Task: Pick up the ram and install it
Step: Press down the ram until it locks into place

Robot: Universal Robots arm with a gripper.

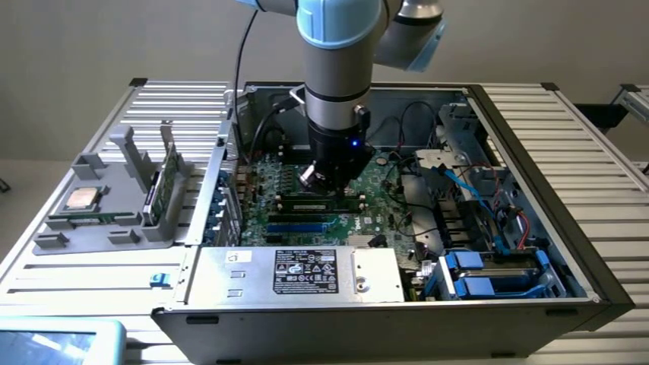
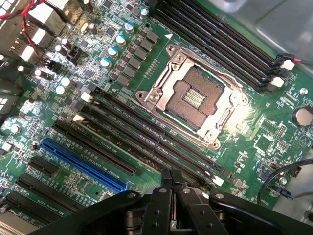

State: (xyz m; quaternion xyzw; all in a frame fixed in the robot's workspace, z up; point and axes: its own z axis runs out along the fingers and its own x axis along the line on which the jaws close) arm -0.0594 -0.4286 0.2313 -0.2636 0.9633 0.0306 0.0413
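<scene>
The claw [image 2: 171, 177] hangs over the motherboard [image 2: 266, 142] with its dark fingers [image 2: 163, 198] drawn together to a thin slit. Nothing green shows between them, so it seems to grip nothing. In the wrist view it sits just above the near end of the long black memory slots [image 2: 146, 131], which lie beside the open processor socket [image 2: 193, 98] and hold a ram stick, with a blue slot [image 2: 83, 161] further out. In the exterior view the claw [image 1: 327, 182] is low inside the open computer case [image 1: 527, 144]. What appears to be an expansion card stands on edge in a grey holder [image 1: 91, 237] on the worktop [image 1: 598, 190], well apart at the exterior view's left, beside a square processor [image 1: 81, 199]. With the ram in a slot, the pick-up is already done. Seating the stick firmly would call for pressing straight down. Only the wrist view shows the slots closely, and the exterior view alone shows the holder.
</scene>
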